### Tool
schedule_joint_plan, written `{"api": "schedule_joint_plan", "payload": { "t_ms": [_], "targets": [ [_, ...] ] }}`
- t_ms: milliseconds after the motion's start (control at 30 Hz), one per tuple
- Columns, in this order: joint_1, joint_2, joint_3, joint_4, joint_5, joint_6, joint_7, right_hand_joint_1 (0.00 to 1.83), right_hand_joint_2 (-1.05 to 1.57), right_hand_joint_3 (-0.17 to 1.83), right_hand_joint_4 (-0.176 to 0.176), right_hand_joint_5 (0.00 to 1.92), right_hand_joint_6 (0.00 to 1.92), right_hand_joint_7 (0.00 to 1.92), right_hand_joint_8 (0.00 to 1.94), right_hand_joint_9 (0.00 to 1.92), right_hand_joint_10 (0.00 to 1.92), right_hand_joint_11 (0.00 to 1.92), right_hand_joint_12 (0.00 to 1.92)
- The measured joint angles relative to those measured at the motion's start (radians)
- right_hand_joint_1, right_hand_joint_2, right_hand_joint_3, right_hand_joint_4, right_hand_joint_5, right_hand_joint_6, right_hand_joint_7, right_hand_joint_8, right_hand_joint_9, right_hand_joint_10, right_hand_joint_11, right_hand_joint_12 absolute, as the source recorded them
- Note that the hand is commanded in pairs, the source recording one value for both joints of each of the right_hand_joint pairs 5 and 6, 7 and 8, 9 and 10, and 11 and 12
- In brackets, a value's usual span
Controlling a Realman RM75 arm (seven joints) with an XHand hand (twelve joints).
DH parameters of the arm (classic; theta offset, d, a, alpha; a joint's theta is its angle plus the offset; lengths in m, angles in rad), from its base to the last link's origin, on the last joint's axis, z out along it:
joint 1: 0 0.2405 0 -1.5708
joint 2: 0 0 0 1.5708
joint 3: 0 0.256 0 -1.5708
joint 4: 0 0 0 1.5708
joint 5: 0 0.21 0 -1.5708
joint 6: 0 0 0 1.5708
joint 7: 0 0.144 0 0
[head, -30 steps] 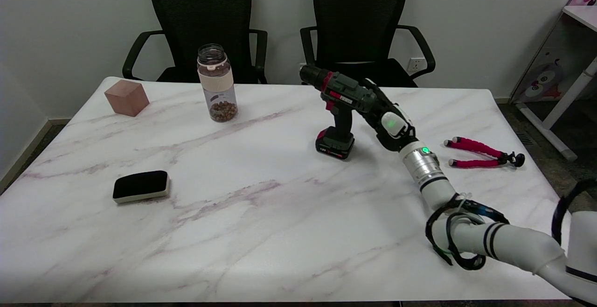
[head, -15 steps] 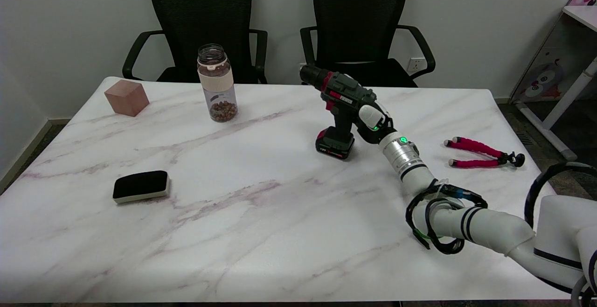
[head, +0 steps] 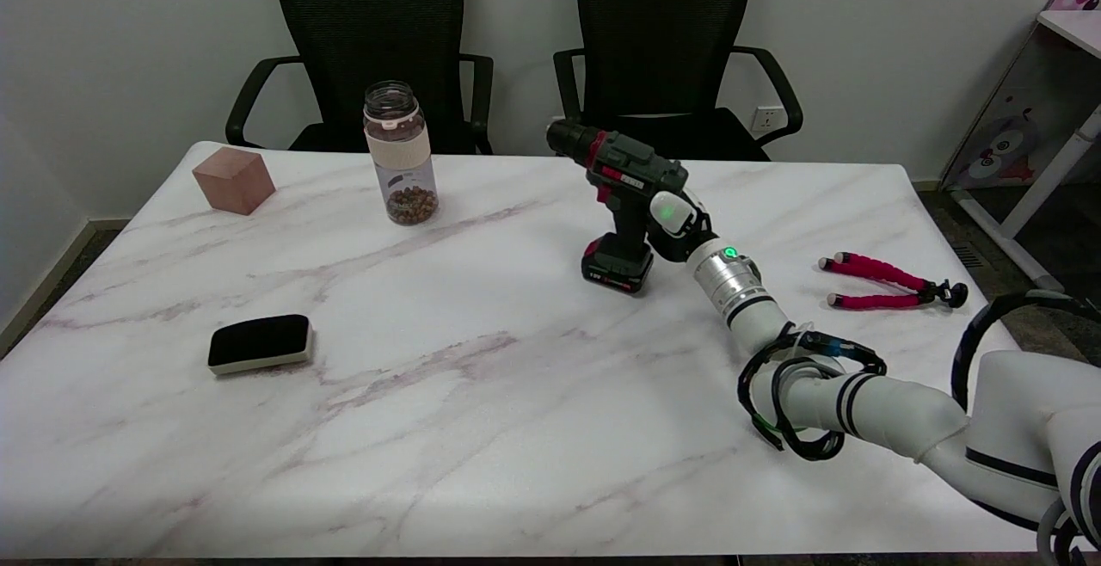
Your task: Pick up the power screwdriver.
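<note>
Eraser (head: 259,343), block (head: 233,179) and jar (head: 401,153), left side: unchanged. Screwdriver (head: 621,200) stands upright on its battery base, centre-far; its nose has shifted slightly left since half a second ago. Right hand (head: 673,220) has advanced from behind the body to the grip; fingers hidden, so hold cannot be confirmed. Tripod (head: 886,280), right: unmoved.

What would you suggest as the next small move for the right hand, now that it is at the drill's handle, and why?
Probably close the fingers firmly round the handle before lifting. The right hand sits against the back of the drill's handle, but the fingers are hidden, so the grip cannot be confirmed. The drill's battery base appears to rest on the table, so it looks not yet lifted.
</note>
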Motion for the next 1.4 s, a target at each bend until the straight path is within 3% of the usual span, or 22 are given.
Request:
{"api": "schedule_joint_plan", "payload": {
  "t_ms": [500, 1400],
  "targets": [
    [-0.010, 0.005, -0.002, 0.007, -0.024, 0.031, 0.002, 0.91, -0.45, 0.59, 0.146, 0.19, 0.19, 0.19, 0.19, 0.38, 0.38, 0.44, 0.44],
    [-0.053, 0.040, 0.001, -0.016, -0.034, 0.070, 0.003, 0.91, -0.43, 0.62, 0.145, 0.18, 0.18, 0.18, 0.18, 0.37, 0.37, 0.42, 0.42]
  ]
}}
